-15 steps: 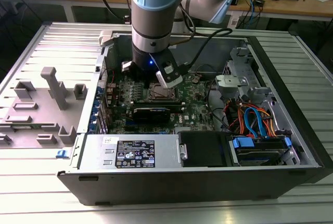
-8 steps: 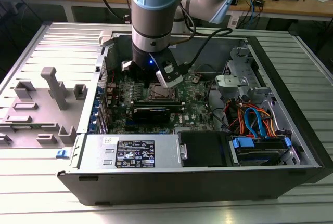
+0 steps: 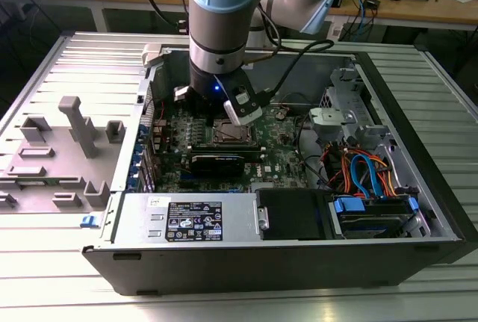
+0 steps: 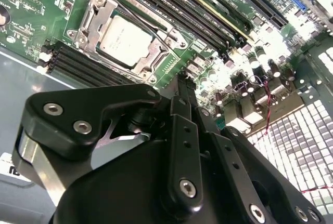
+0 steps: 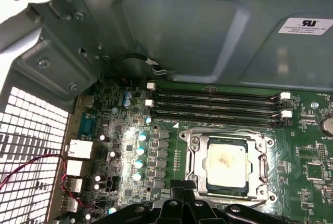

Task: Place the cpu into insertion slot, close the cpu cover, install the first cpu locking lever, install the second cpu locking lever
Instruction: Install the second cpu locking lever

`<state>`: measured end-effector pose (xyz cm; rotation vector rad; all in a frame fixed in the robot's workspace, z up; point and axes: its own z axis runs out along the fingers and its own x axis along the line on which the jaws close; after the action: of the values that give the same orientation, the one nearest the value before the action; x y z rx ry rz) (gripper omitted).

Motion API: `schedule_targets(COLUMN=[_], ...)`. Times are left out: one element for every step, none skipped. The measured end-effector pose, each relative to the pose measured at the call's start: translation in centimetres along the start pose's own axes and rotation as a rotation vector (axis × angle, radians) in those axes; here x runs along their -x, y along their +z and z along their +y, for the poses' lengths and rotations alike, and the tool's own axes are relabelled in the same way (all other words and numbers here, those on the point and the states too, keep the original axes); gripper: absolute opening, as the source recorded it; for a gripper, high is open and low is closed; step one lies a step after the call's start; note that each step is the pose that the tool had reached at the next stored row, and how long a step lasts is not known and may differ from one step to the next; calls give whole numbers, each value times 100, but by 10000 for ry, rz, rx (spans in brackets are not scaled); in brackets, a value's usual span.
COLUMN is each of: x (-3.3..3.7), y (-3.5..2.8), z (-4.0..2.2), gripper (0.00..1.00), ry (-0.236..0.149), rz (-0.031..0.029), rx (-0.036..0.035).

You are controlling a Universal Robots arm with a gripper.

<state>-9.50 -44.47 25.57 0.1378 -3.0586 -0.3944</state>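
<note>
The cpu (image 5: 226, 164) (image 4: 125, 39) lies flat in the insertion slot (image 3: 225, 134), its silver-grey top facing up. The cpu cover (image 5: 196, 157) (image 4: 91, 26), a silvery frame, lies down around it. Thin wire locking levers run along the socket's edges (image 5: 266, 162) (image 4: 148, 26); whether they are latched I cannot tell. In both wrist views my gripper (image 4: 182, 81) (image 5: 183, 188) hovers just off one corner of the socket, on the side toward the rear ports. Its black fingers are shut together with nothing between them. The arm (image 3: 224, 23) stands over the open computer case.
Long black memory slots (image 5: 218, 104) lie beside the socket. A black graphics card (image 3: 216, 163) sits in front of it, then the power supply (image 3: 194, 221). Drive bays with blue and orange cables (image 3: 366, 172) fill the exterior view's right. A grey fixture (image 3: 60, 150) lies at its left.
</note>
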Motion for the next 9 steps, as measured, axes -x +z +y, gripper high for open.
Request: schedule_targets(x=[0,0,2,3,5,10,18,55,78], y=[-12,-39,-62,-67,-73,-79,-81,-83,-84], z=[3,10,16,17,19,20,20,16,15], gripper=[11,11,11,11,11,11,11,11,11], ry=[3,6,8,10,13,16,22,43,72], rz=[8,21,35,40,47,63,85,143,167], rx=[1,2,4,5,7,7,10,-11,-88])
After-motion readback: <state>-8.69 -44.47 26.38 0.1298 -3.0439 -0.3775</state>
